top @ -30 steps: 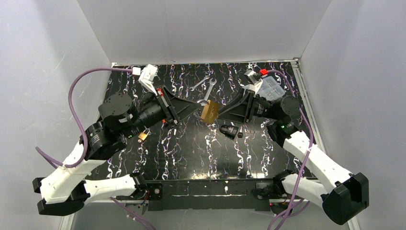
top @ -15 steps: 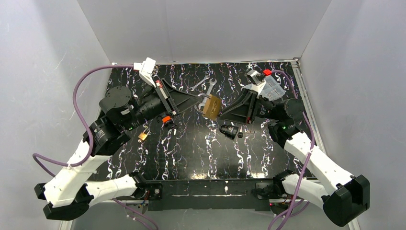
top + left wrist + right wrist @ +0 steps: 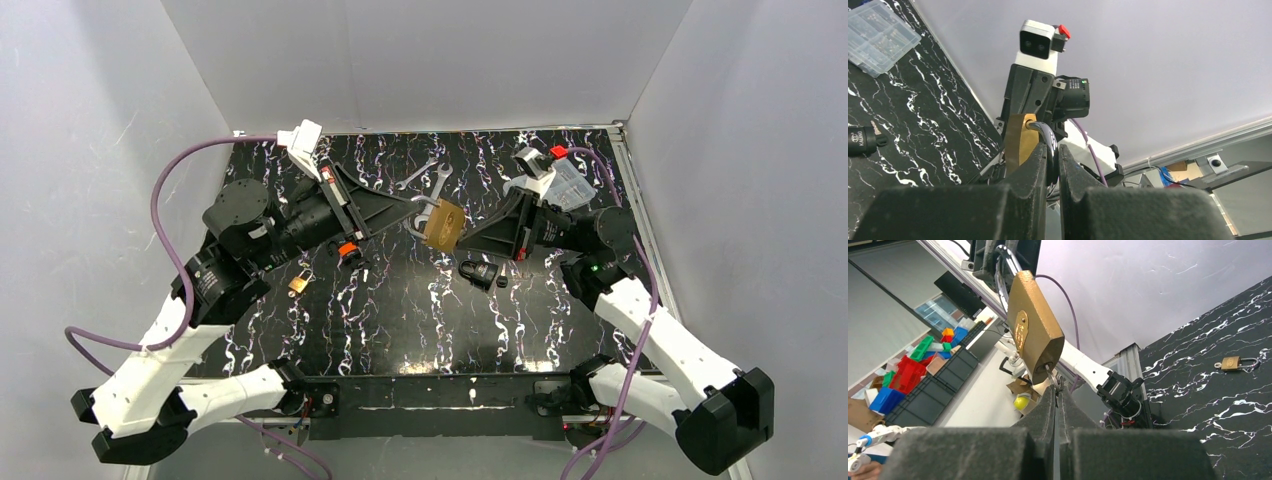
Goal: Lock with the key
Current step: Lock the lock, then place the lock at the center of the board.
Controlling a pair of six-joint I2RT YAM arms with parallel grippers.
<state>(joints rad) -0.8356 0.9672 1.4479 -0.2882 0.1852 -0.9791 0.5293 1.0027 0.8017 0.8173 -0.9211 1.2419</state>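
Observation:
A large brass padlock point(image 3: 442, 226) hangs in the air over the middle of the black marbled table. My left gripper point(image 3: 418, 210) is shut on its steel shackle point(image 3: 1048, 141), and the brass body point(image 3: 1017, 142) stands just beyond the fingertips in the left wrist view. My right gripper point(image 3: 466, 240) meets the padlock from the right. In the right wrist view the padlock point(image 3: 1035, 330) tilts above my right gripper point(image 3: 1056, 389), which is shut on a thin metal key point(image 3: 1050, 374) standing in the keyhole at the lock's bottom end.
A black padlock point(image 3: 480, 272) lies on the table below the held lock. A small brass padlock point(image 3: 298, 284) lies at the left. Two wrenches point(image 3: 425, 178) rest at the back and a clear parts box point(image 3: 570, 185) at the back right.
My right gripper's fingers have closed onto the key in the padlock. The left arm shifted slightly up and back with the padlock, then held still.

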